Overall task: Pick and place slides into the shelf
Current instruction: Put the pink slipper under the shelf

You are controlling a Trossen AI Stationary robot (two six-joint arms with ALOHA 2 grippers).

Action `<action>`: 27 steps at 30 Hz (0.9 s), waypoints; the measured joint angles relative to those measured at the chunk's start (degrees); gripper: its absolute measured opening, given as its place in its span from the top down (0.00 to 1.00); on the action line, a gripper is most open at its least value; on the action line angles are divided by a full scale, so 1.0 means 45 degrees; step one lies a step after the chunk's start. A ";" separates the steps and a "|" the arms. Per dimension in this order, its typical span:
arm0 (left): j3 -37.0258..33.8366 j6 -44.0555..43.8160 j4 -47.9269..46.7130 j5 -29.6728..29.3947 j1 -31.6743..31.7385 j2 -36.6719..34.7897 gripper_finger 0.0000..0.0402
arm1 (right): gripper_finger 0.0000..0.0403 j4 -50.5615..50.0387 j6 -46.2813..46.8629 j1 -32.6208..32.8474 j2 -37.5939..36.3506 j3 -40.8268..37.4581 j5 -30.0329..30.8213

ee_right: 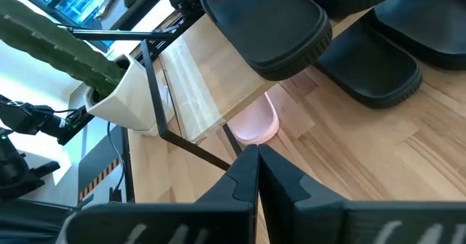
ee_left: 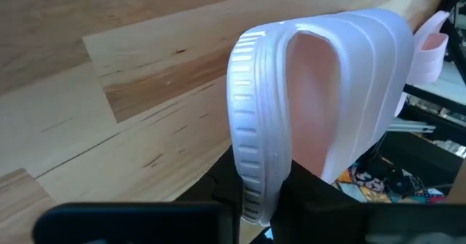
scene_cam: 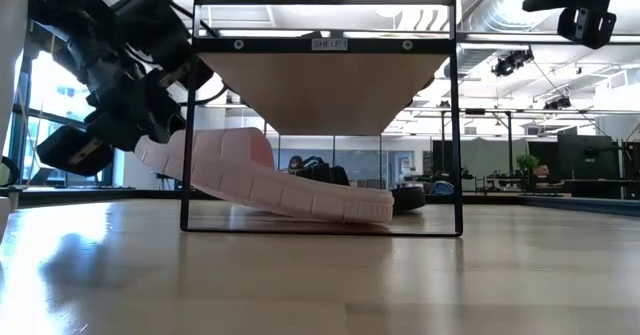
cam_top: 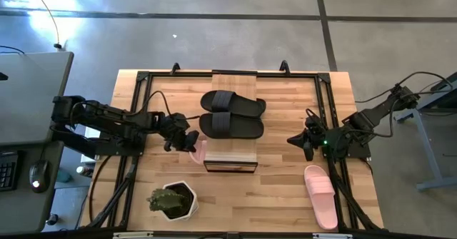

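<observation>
From above, the left tool (cam_top: pixel 191 140) grips a pink slide (cam_top: pixel 201 151) at the shelf's (cam_top: pixel 233 82) left edge; two black slides (cam_top: pixel 232 115) sit on top, another pink slide (cam_top: pixel 320 195) lies on the counter (cam_top: pixel 278 196). At table height, the slide (scene_cam: pixel 270 180) slants under the shelf. The right tool (ee_right: pixel 256 154), closed and empty, waits at the right.

- We see two black slides (cam_top: pixel 231 114) on the light wood shelf (cam_top: pixel 234 82).
- We see a pale pink slide (scene_cam: pixel 270 183) with ridged lines.
- We see another pink slide (cam_top: pixel 320 194).
- We see a green plant (cam_top: pixel 166 200) in a white pot (cam_top: pixel 187 195).
</observation>
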 joint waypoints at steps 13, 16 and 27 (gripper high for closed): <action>-0.0001 0.1325 -0.0244 0.0162 -0.0010 0.0000 0.67 | 1.00 0.0000 0.0000 0.0000 0.0000 0.0000 0.0000; -0.0001 0.1823 -0.0533 0.0161 0.0009 0.0000 0.63 | 1.00 0.0000 -0.0001 0.0000 0.0000 0.0000 -0.0015; 0.0004 0.2853 -0.1585 -0.0640 0.0019 -0.0004 0.58 | 1.00 -0.0005 -0.0151 0.0000 0.0005 0.0000 -0.0097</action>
